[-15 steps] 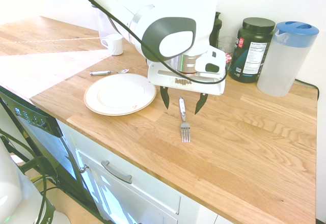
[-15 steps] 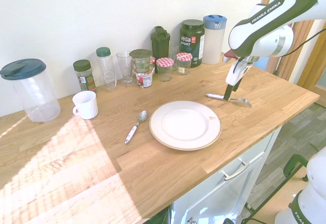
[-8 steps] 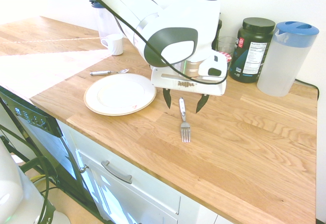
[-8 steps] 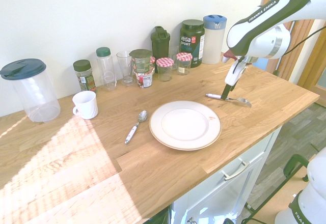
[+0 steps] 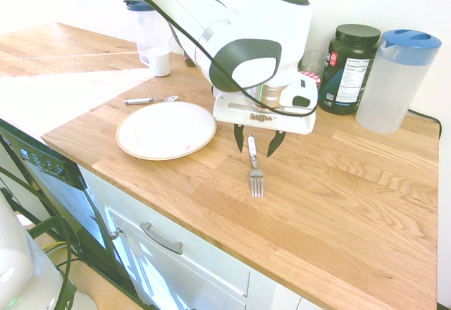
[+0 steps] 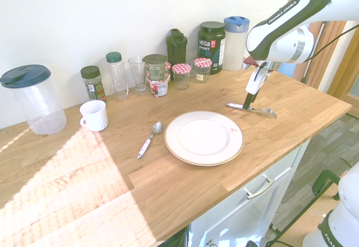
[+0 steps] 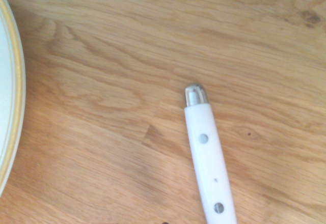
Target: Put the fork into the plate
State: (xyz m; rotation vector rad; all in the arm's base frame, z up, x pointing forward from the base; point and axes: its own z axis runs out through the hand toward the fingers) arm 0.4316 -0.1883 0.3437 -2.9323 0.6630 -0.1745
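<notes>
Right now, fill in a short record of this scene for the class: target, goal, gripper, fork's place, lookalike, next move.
target: fork
goal: plate, nothing on it
gripper: open, a finger on either side of the fork's handle, nothing held
fork's place: flat on the wooden counter, beside the plate
lookalike: spoon, on the plate's other side
next move: probably close on the handle
</notes>
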